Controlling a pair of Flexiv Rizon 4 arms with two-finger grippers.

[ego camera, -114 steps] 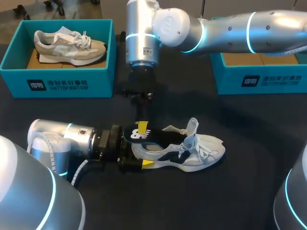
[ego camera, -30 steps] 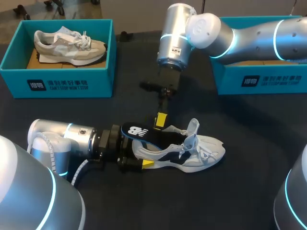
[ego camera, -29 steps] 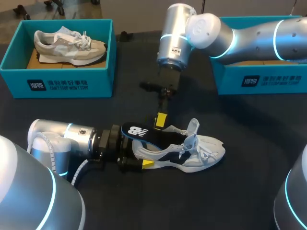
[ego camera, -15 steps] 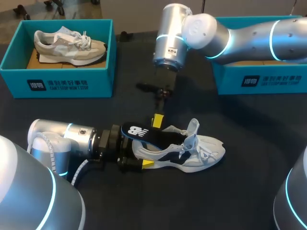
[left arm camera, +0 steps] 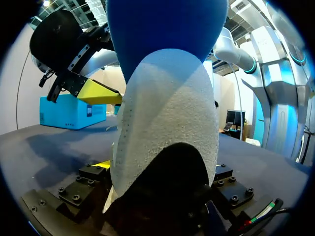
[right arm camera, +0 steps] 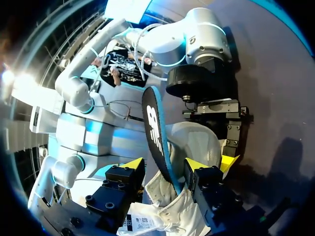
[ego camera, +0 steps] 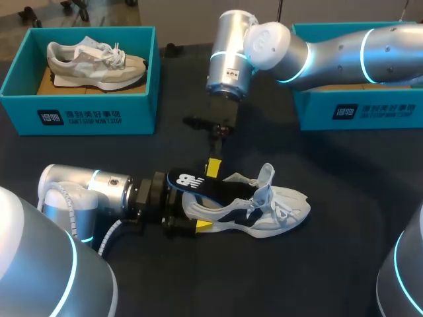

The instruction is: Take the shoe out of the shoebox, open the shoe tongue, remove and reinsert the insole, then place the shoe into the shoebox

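Observation:
A white and black shoe (ego camera: 264, 208) lies on its sole on the dark table, toe to the right. My left gripper (ego camera: 198, 211) comes in low from the left and is shut on the shoe's heel (left arm camera: 167, 123), one yellow tip showing at the near side. A black insole (ego camera: 192, 183) with a white logo sticks up out of the heel opening. My right gripper (ego camera: 213, 168) hangs down over it from the back. In the right wrist view the insole (right arm camera: 156, 137) runs between the right gripper's (right arm camera: 165, 166) yellow tips, with a gap on one side, so it is open.
A teal shoebox (ego camera: 79, 112) at the back left holds a grey shoe (ego camera: 96, 61). A second teal shoebox (ego camera: 357, 109) stands at the back right, partly under my right arm. Bare dark table lies in front of the shoe.
My right arm has shifted a little to the left above the insole and its fingers have narrowed around it. The left arm, shoe and insole have stayed put.

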